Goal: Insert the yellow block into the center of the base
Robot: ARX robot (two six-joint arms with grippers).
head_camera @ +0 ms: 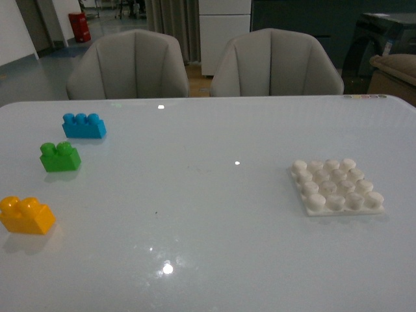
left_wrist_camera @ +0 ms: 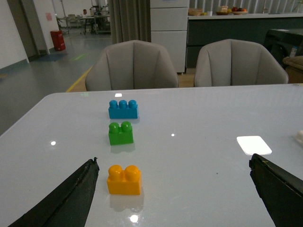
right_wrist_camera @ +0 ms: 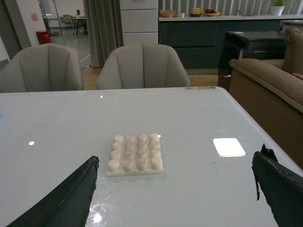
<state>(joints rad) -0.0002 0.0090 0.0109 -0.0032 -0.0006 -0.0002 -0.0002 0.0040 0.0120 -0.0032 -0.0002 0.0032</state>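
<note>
pale table, yellow block far from the base

pale glossy table point(head_camera: 208, 260) fills the front view, with two grey chairs point(head_camera: 128, 65) behind it and lamp glints on its top; the yellow block point(head_camera: 26, 216) is a yellow-orange plastic brick with two round studs on top, standing upright on the table, well apart from the base point(head_camera: 337, 186), far to its left and roughly level with the base's near edge; the base is a flat square white plate with a four-by-four grid of round studs; a green brick point(head_camera: 60, 156) and a blue brick point(head_camera: 84, 125) also sit far left of the base, the blue one farthest back; a smooth bright patch point(right_wrist_camera: 229, 147) lies just right of the base; small coloured marks point(right_wrist_camera: 201, 88) on the table edge beyond the base are too small to read; the left gripper point(left_wrist_camera: 173, 163) hangs with its fingers spread wide and holds nothing, the yellow block ahead of it; the right gripper point(right_wrist_camera: 177, 156) is likewise spread wide and holds nothing, on the near side of the base
</note>
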